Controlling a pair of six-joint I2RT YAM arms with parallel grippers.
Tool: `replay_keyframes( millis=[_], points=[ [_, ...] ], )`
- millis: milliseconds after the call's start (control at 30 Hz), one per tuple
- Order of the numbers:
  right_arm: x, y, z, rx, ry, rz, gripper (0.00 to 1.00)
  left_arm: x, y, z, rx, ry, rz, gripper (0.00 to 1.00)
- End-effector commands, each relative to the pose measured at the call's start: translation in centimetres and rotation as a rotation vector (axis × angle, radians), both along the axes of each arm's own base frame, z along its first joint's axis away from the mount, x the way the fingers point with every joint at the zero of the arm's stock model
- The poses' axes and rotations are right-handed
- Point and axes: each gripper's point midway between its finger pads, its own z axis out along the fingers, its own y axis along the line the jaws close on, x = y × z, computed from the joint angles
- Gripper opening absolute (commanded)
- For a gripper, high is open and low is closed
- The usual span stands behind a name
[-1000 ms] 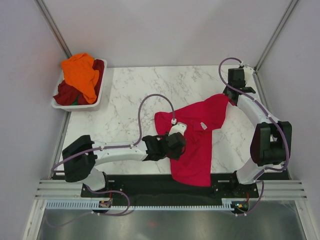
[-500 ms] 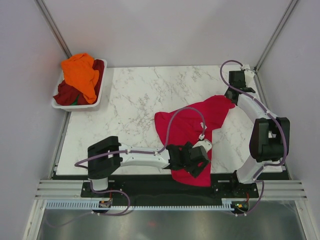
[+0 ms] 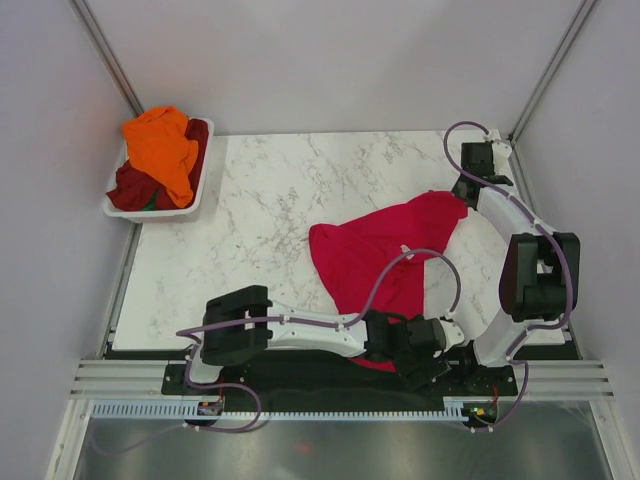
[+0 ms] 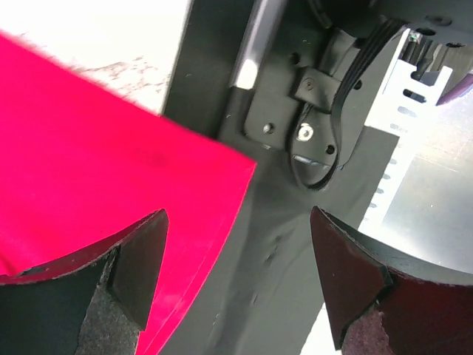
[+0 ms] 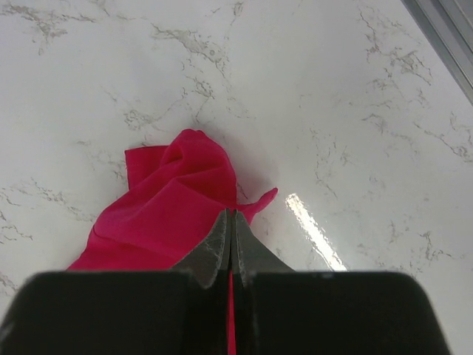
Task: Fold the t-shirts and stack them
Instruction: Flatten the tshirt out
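The crimson-pink t-shirt (image 3: pixel 375 255) is seen spread loosely, with wrinkles, on the right half of the marble table (image 3: pixel 260 190); its colour is a bright, even pink-red, and no print is seen on it; its near edge is draped past the table's near edge onto the black base plate (image 3: pixel 300 372). Its far right corner is gathered into a bunched, creased fold; that fold is pinched in the right gripper (image 5: pixel 231 225), whose fingers are clenched on the cloth, with a thin line of pink shown between them. The left gripper (image 4: pixel 238 222) is held low over the shirt's near corner; its fingers (image 4: pixel 140 266) are spread wide apart and nothing is grasped; a straight edge of the cloth is seen below them, over the black plate. The orange t-shirt (image 3: pixel 160 145) is heaped on the dark maroon one (image 3: pixel 128 187) in the white basket (image 3: pixel 118 210) at the far left of the table, well apart from the pink shirt.
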Motion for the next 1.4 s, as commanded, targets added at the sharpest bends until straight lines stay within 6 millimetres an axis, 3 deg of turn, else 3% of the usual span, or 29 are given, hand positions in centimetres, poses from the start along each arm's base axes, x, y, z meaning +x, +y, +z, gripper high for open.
replay_keyframes(
  millis=[0,133,167,200,333,433,567,667,800,900,1033,1067,1100,1200,1233,1300,1333,1367],
  points=[
    [0.4,0.0,-0.1,0.014,-0.006,-0.008,0.0,-1.1,-1.9,-0.1,-0.024,-0.003,-0.091,0.85],
    [0.6,0.2,-0.6,0.026,0.001,0.0,0.0,-2.0,-2.5,-2.2,0.011,0.015,-0.125,0.85],
    [0.6,0.3,-0.9,0.028,0.009,0.003,0.0,-1.9,-2.9,-2.4,0.012,0.011,-0.123,0.84],
    [0.4,-0.9,-0.9,0.03,0.008,-0.022,0.0,-1.9,-2.8,-2.8,0.02,0.007,-0.122,0.83],
    [0.5,-0.7,-0.9,0.036,0.007,-0.017,0.0,-1.0,-2.9,-4.4,0.054,-0.039,-0.103,0.81],
    [0.6,-0.7,-0.9,0.039,0.007,-0.014,0.0,-0.8,-3.1,-5.2,0.071,-0.047,-0.107,0.73],
    [0.6,-0.5,-1.1,0.044,0.011,-0.005,0.0,-0.2,-2.7,-5.5,0.084,-0.066,-0.085,0.5],
    [0.7,-0.4,-1.2,0.049,0.013,0.0,0.0,0.9,-2.1,-5.8,0.099,-0.073,-0.055,0.4],
    [0.7,-0.2,-1.5,0.056,0.019,0.008,0.0,2.1,-1.3,-5.8,0.109,-0.084,-0.022,0.34],
    [0.8,0.0,-1.6,0.064,0.019,0.016,0.0,2.1,-0.8,-5.8,0.114,-0.084,-0.039,0.39],
    [0.8,0.0,-1.7,0.066,0.022,0.016,0.0,2.3,-0.1,-5.7,0.113,-0.094,-0.012,0.03],
    [0.9,0.1,-1.8,0.068,0.024,0.02,0.0,2.8,0.1,-5.6,0.115,-0.113,0.004,0.02],
    [0.9,0.1,-1.8,0.072,0.023,0.021,0.0,2.7,0.1,-5.3,0.111,-0.114,0.003,0.02],
    [1.2,0.8,-1.7,0.096,0.019,0.051,0.0,4.9,1.4,-2.6,0.081,-0.187,0.085,0.02],
    [1.4,1.2,-1.5,0.111,0.015,0.07,0.0,5.7,2.5,-0.3,0.047,-0.205,0.123,0.02],
    [2.1,3.3,-0.5,0.196,-0.012,0.161,0.0,7.7,5.2,1.3,0.043,-0.221,0.19,0.02],
    [2.4,4.1,0.4,0.225,-0.035,0.189,0.0,9.8,6.5,5.7,-0.039,-0.251,0.273,0.02],
    [2.5,4.9,1.3,0.256,-0.054,0.22,0.0,10.8,8.2,7.0,-0.045,-0.266,0.311,0.02]
  ],
)
